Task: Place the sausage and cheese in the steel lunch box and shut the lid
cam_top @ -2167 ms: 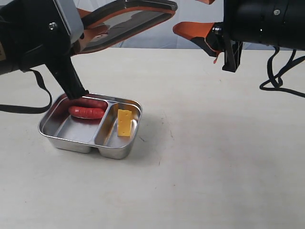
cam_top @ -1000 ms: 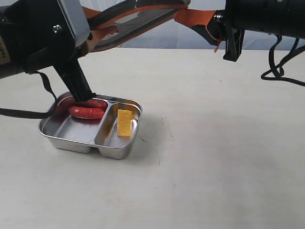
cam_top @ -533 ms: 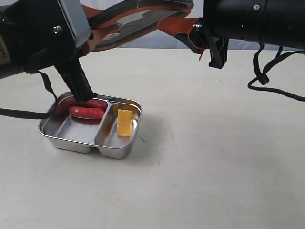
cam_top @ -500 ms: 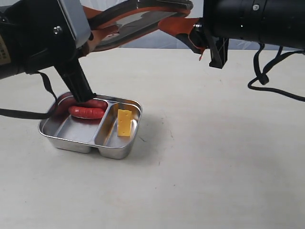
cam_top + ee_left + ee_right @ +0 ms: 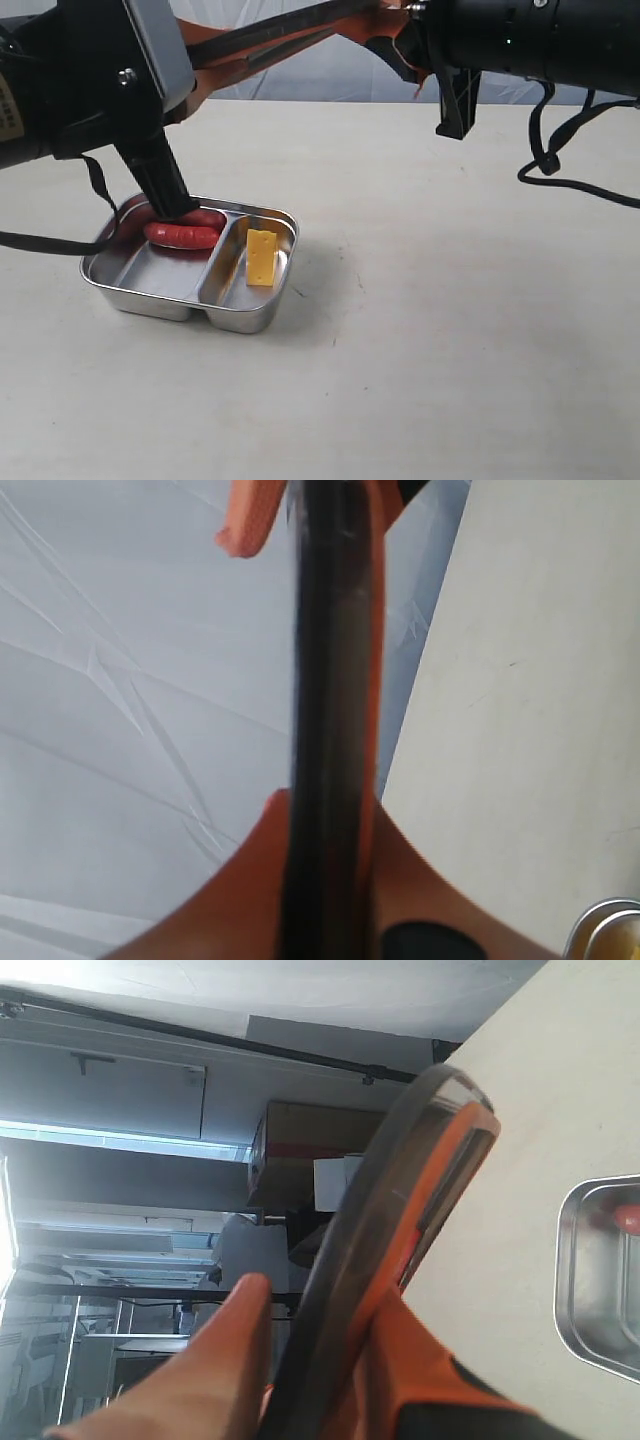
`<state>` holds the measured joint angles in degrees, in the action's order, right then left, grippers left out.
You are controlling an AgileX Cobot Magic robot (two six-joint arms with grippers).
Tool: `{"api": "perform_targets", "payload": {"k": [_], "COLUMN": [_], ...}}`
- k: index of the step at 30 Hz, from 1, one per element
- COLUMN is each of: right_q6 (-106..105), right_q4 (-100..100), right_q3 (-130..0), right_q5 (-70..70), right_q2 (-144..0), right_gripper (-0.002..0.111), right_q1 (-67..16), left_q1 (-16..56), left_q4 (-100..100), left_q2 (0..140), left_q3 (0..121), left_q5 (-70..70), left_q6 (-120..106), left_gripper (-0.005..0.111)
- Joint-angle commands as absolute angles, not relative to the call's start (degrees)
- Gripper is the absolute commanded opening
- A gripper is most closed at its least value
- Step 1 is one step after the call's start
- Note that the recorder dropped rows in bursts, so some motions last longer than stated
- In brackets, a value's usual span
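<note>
Now: lid (image 5: 270, 35) aloft, 12 o'clock of steel lunch box (image 5: 150, 300) on tabletop (image 5: 450, 330). L hand (image 5: 205, 62) clamped on lid; R hand (image 5: 375, 22) straddles its 3 o'clock end, grip unclear. Sausage (image 5: 185, 235) in 9 o'clock compartment, cheese (image 5: 261, 256) 3 o'clock.

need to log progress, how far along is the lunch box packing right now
Done: the sausage lies in the larger compartment of the steel lunch box, the cheese in the smaller. In hand: the lid is up in the air, clamped by the left hand, with the right hand straddling its other end; whether it grips is unclear. Left: set the lid on the box.
</note>
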<state>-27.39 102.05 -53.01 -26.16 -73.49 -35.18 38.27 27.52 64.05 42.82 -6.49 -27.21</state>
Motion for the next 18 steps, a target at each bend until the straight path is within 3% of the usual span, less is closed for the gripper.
{"api": "perform_targets", "payload": {"k": [1,9,18], "right_q6": [-29.94,-31.16,-37.40], "right_q4": [99.95,99.95,99.95], "right_q3": [-53.06,-53.06,-53.06], "right_q5": [-25.02,-21.96,-17.78], "right_q2": [-73.58,-73.58,-73.58], "right_gripper": [0.001,-0.001,-0.001], "right_q1": [-35.46,-35.46,-35.33], "left_q1": [38.51,38.51,38.51], "left_q4": [27.27,26.94,25.99], "left_q2": [63.65,63.65,59.29], "left_q3": [43.23,43.23,43.23], "left_q5": [-6.87,-6.09,2.01], "left_q6": [-26.05,-25.94,-25.52], "left_gripper": [0.011,0.059,0.062]}}
